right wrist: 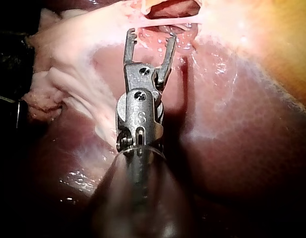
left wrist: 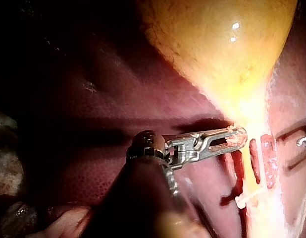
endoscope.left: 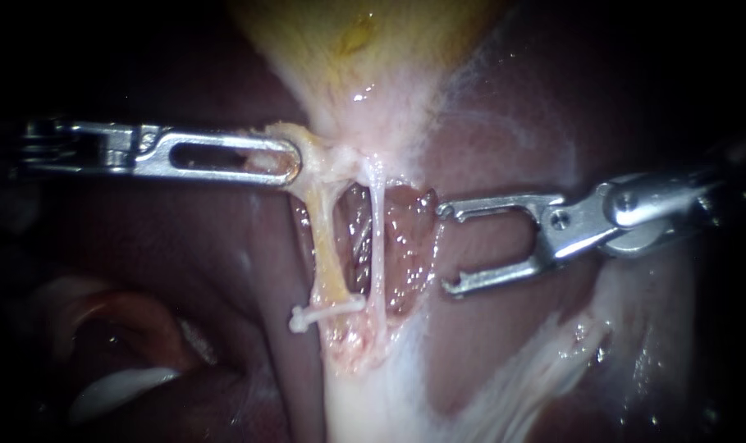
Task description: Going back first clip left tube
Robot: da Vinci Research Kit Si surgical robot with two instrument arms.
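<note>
In the endoscope view, the small white clip sits across the low end of the left tube, and it is the mark for all the places here. Well above the clip, at the top of that tube, my left instrument has its jaws pressed together on the pale tissue under the yellow gallbladder. I think it pulls there to keep both tubes tight and easy to see. The right tube runs just beside the clip's far end. Further out on that same side, apart from both tubes, my right instrument has its jaws spread wide with nothing in them, over the dark liver. The clip is on, so I think this instrument only needs to move away without bumping the tubes. In the left wrist view, the left instrument's jaws pinch pink tissue below the gallbladder, and the clip shows just past their tip, on the stretched tube. In the right wrist view, the clip does not show. The right instrument's spread jaws are empty, with a thin pale strand lying just ahead of them, not touched.
</note>
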